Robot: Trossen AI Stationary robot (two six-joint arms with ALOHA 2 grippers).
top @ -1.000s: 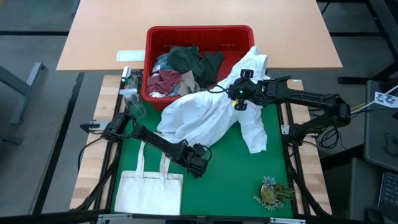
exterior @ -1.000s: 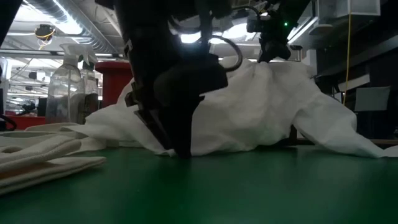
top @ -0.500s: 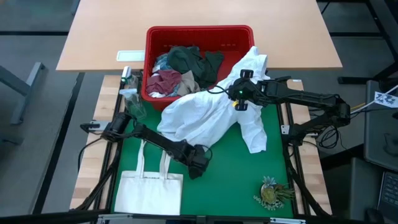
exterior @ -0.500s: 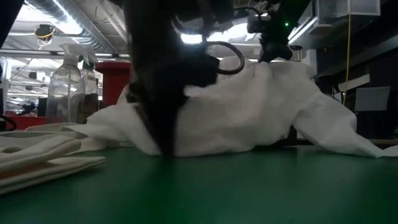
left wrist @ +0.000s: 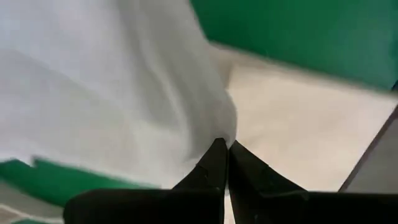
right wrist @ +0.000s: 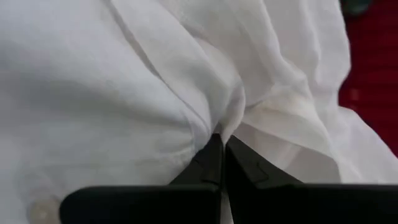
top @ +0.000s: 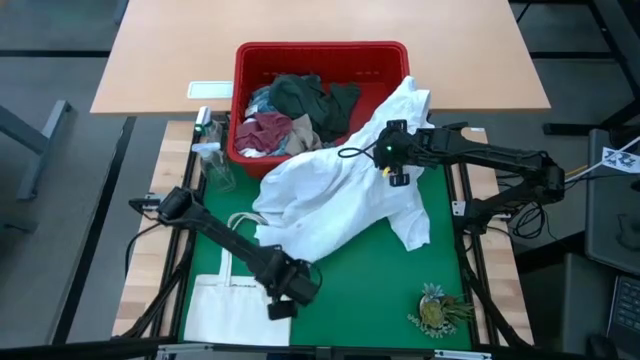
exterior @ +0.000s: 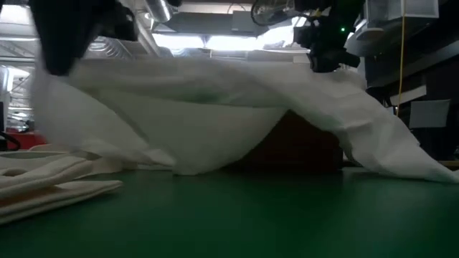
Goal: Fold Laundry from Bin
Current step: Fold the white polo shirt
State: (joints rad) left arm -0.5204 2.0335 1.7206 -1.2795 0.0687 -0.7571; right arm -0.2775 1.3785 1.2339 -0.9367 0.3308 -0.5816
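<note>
Cloth of the white garment [top: 330,200] stretches along a diagonal between my two tools, my left tool [top: 285,298] clenched on its hem at lower centre and my right tool [top: 396,165] pinching it beside the red bin [top: 240,90] up top.

In the low view the white garment [exterior: 215,122] hid part of the bin and of the room behind, and the left end effector [exterior: 68,36] was cut off by the top edge. From above, the left arm covered part of the tote bag [top: 225,310]. The left wrist view was blurred; the cloth's [left wrist: 112,93] weave could not be told.
</note>
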